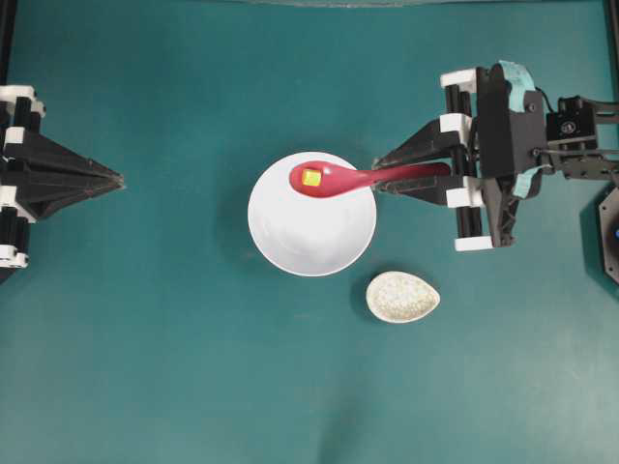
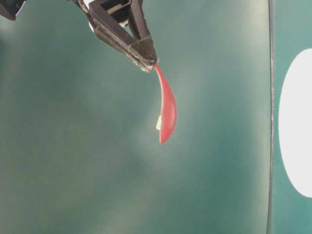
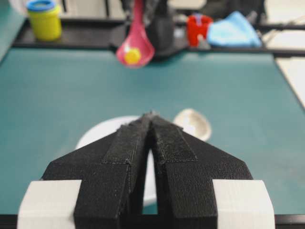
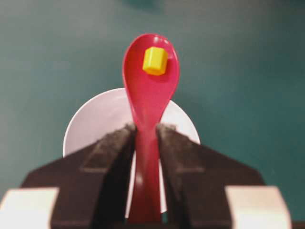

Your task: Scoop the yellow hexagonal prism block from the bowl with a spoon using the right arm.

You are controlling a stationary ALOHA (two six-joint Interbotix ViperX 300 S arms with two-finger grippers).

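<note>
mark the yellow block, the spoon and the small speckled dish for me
yellow block (image 4: 155, 60): right wrist view, its top face, lying in the scoop.
spoon (image 1: 334, 179): overhead view, where scoop meets handle.
speckled dish (image 1: 402, 296): overhead view, middle of its inside.

One camera looks straight down from high up and sees the whole green table, with the white bowl in the middle. One camera sits very low and close, and it sees the red spoon from the side and just an edge of the bowl. One camera rides on the left gripper and looks across the table over the bowl. One camera rides on the right gripper and looks along the spoon from very near. All four see the spoon and the bowl.
</note>
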